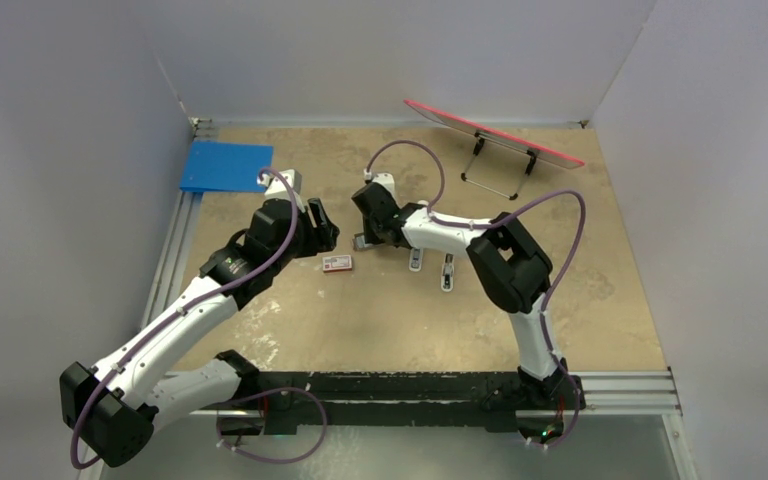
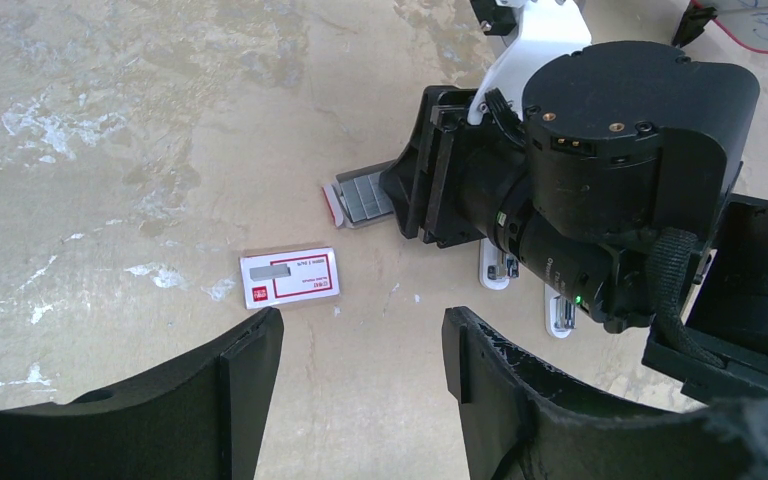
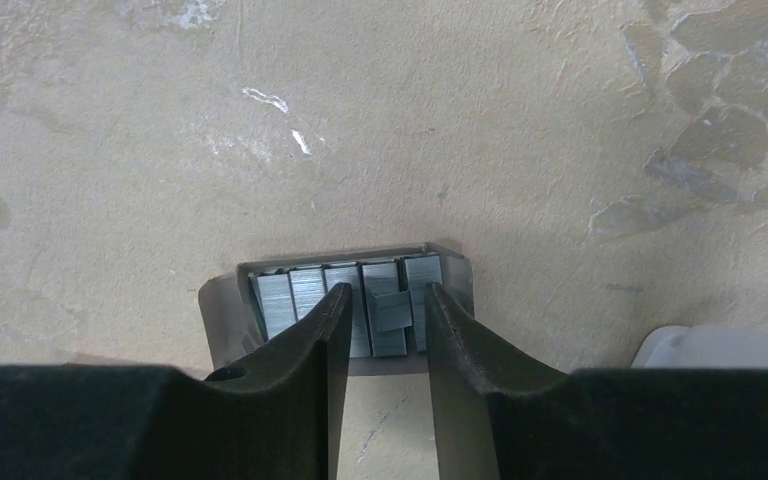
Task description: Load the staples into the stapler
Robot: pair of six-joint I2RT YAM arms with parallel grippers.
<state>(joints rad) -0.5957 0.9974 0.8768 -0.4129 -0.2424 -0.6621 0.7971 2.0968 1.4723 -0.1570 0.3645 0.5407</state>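
The staples (image 3: pixel 305 295) are dark-grey strips lying side by side in a small open grey tray (image 3: pixel 222 315); a short loose strip (image 3: pixel 390 308) lies across one of them. My right gripper (image 3: pixel 380 300) is narrowly open, its fingertips straddling that strip at the tray (image 1: pixel 360 242). The red-and-white box sleeve (image 1: pixel 337 263) lies flat close by, also in the left wrist view (image 2: pixel 290 277). The white stapler (image 1: pixel 447 273) lies to the right, under the right arm. My left gripper (image 2: pixel 360 330) is wide open and empty, hovering just left of the box.
A shorter white piece (image 1: pixel 416 261) lies beside the stapler. A blue folder (image 1: pixel 225 165) lies at the back left. A red-edged board on a wire stand (image 1: pixel 490 135) is at the back right. Walls enclose the table on three sides.
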